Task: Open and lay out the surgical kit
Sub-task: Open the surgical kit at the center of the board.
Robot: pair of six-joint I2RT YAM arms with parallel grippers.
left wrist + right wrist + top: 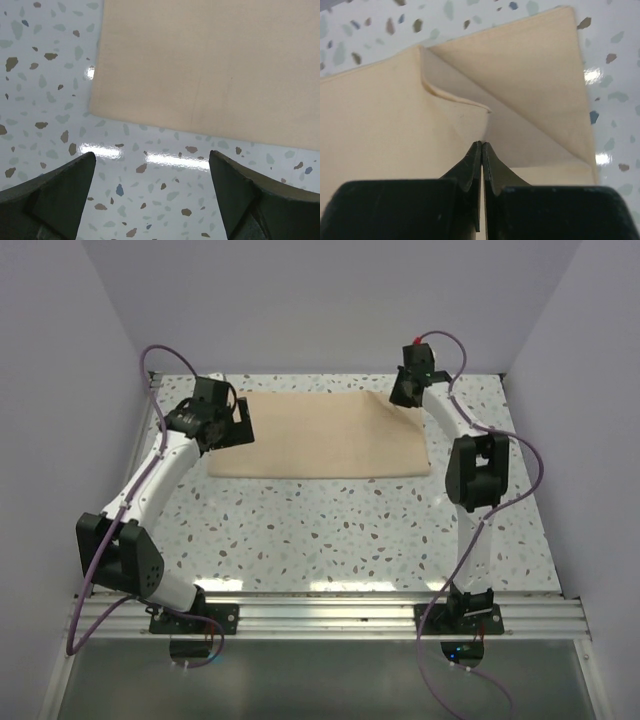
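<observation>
**WRAP POSITION & GRIPPER STATUS**

**1. Wrap vs. grippers.** In the top view, find the cloth wrap (pixel 320 437) flat on the table (pixel 330 530), in the far half, toward 12 o'clock. The right gripper (pixel 405 392) sits at the wrap's 1 o'clock corner. Its fingers are pressed together on a raised fold of the wrap. In the right wrist view the fold edge runs straight into the closed tips of the right gripper (pixel 482 145), and a triangular flap of the cloth wrap (pixel 535 85) lies turned over at 1 o'clock of them. The left gripper (pixel 238 426) stands at the wrap's 9 o'clock edge with its fingers spread wide and nothing between them. In the left wrist view the left gripper (pixel 151 156) is over bare table. The near corner of the cloth wrap (pixel 210 65) lies apart from it at 11 o'clock.

**2. Hidden / cut off.**
- Top view: the gripper body covers the right fingertips, so confirm the grip via the wrist cam.
- Left wrist view: the wrap is cropped at the top & right.
- Right wrist view: the wrap is cropped at the left. The space under the flap is in shadow.
- Most of the wrap's underside is not visible.

**3. Edges & room.** A wide strip of bare table runs from the wrap's 6 o'clock edge to the rail (pixel 330 612). Narrow margins remain at 12, 3 & 9 o'clock. Walls (pixel 330 300) close in on those three sides.
</observation>
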